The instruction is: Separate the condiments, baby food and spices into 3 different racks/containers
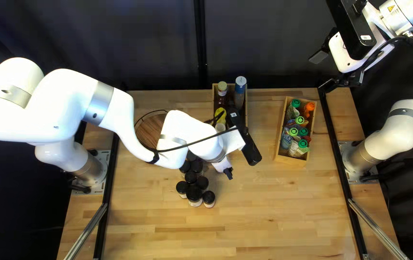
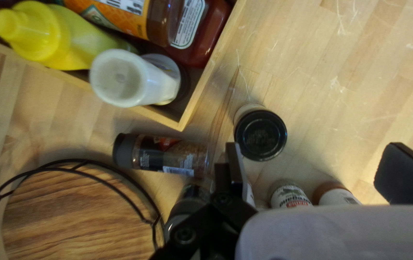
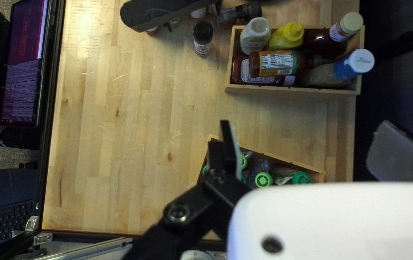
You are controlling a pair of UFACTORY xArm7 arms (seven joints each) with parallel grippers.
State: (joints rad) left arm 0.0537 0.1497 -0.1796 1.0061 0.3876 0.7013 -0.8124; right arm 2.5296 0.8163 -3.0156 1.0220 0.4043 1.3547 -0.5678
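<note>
Multicoloured plastic condiment bottles (image 3: 285,38) and green-capped soft baby-food pouches (image 1: 303,144) seem boxed; black-lidded cylindrical spice jars (image 1: 194,194) are left to rack. Left end effector (image 2: 313,159), right end effector (image 3: 308,139): fingers apart.

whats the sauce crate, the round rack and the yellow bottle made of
The crate looks like pale wood, bare or clear-coated, by its tan boards. The round rack has a brown, streaky-grained base, wood or a wood-look print, ringed by thin black wire, probably coated metal. The yellow bottle seems smooth, glossy plastic, judging by its highlights and moulded cap.
</note>
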